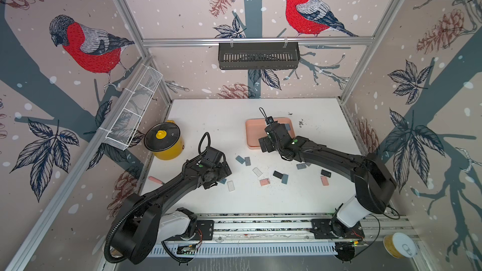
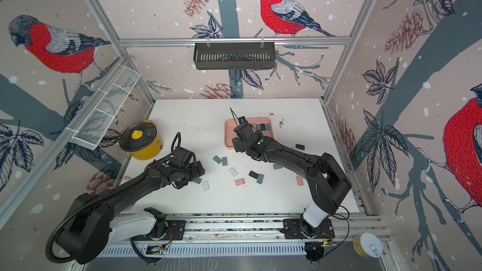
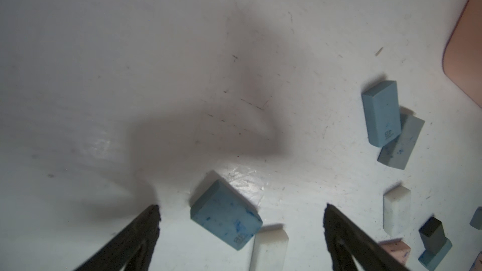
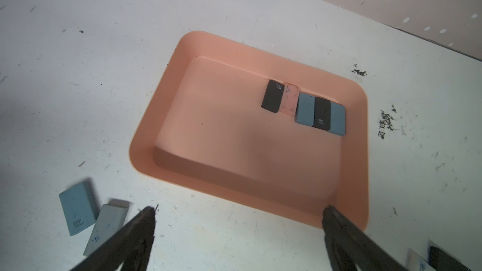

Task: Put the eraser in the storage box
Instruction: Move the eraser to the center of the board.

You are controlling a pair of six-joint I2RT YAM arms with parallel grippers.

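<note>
Left gripper [image 3: 241,212]: jaws spread wide, empty, above blue rectangular rubber eraser [image 3: 225,217] lying flat on white bench [image 3: 104,48]. I judge it light, firm, grippy; I'd pinch its long sides. Right gripper [image 4: 240,211]: likewise spread, empty, over salmon-pink shallow plastic storage box [image 4: 161,100].

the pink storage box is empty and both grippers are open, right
Not quite. The storage box is not empty: the right wrist view shows five erasers lying side by side in it. The rest holds: the left gripper and the right gripper are both open.
</note>
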